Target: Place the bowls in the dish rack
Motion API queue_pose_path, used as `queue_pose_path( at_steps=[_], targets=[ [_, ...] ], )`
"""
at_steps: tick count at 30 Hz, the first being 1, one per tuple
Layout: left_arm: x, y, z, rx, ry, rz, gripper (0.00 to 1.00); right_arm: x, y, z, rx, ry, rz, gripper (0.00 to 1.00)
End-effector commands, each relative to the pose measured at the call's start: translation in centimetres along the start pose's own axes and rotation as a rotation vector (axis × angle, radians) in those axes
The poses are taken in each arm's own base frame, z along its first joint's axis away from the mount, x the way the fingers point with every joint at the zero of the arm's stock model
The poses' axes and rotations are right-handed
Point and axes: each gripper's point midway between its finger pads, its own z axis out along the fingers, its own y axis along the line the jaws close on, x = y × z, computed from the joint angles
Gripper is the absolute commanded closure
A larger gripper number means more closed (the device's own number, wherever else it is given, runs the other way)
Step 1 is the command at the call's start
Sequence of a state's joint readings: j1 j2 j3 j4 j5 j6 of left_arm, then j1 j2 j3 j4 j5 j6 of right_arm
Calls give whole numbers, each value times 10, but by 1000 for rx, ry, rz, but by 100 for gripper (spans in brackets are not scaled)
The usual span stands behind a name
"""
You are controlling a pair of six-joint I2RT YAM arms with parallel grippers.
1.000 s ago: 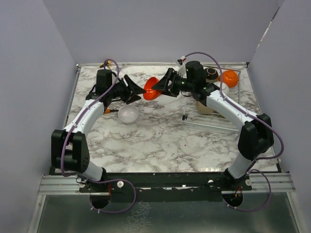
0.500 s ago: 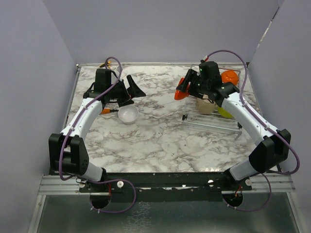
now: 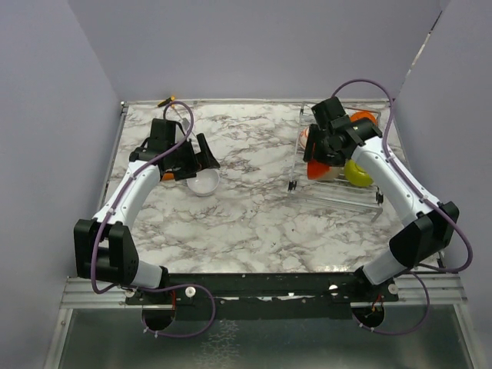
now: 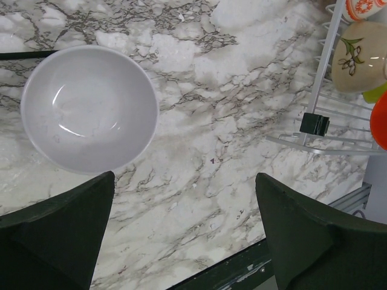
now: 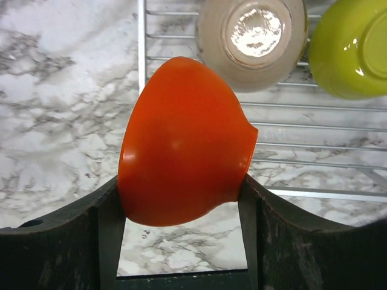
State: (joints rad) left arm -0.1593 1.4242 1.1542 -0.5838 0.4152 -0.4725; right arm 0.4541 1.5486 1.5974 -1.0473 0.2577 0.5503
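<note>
White bowl (image 4: 89, 109) is sitting upright on a grey-veined marble table (image 3: 254, 223), which plain lavender walls (image 3: 231, 46) are enclosing on three sides. The dish rack (image 3: 334, 194) is standing at the table's far right. The left gripper (image 4: 184, 181) is hovering just above and beside the white bowl with its fingers (image 4: 60, 229) spread wide, touching and holding nothing. The right gripper (image 5: 181, 187) is clamping an orange bowl (image 5: 181, 139) on its side, the fingers (image 5: 278, 241) pressing against its rim and its foot, and is holding it over the rack's near left part. Six bowls are showing in all. One white one is resting on the table and one orange one is hanging in the right grip. The other four are lying in the rack: a beige bowl (image 5: 251, 36), a lime green bowl (image 5: 351, 48) just beside it, a second orange bowl (image 3: 365, 121) at the far end, and a white bowl with orange pattern (image 4: 366, 6), which is only partly in view. One rack is showing.
</note>
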Motion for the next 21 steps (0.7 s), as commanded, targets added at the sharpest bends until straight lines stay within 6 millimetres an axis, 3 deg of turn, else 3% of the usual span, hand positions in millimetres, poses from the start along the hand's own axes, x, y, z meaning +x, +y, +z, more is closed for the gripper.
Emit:
queue_pose_path(
  at_steps=[1,10,14,21],
  targets=[
    [8,13,-2,-53,-6,7,1,19,-23,10,137,101,-66,57],
    [12,14,-1,-49,0,3,1,10,5,44,45,72,-70,57],
    [13,11,-4,-35,-2,5,1,5,-1,57,111,55,-71,57],
    [20,12,-6,-33,10,13,1,22,-28,66,265,117,-94,58]
  ],
)
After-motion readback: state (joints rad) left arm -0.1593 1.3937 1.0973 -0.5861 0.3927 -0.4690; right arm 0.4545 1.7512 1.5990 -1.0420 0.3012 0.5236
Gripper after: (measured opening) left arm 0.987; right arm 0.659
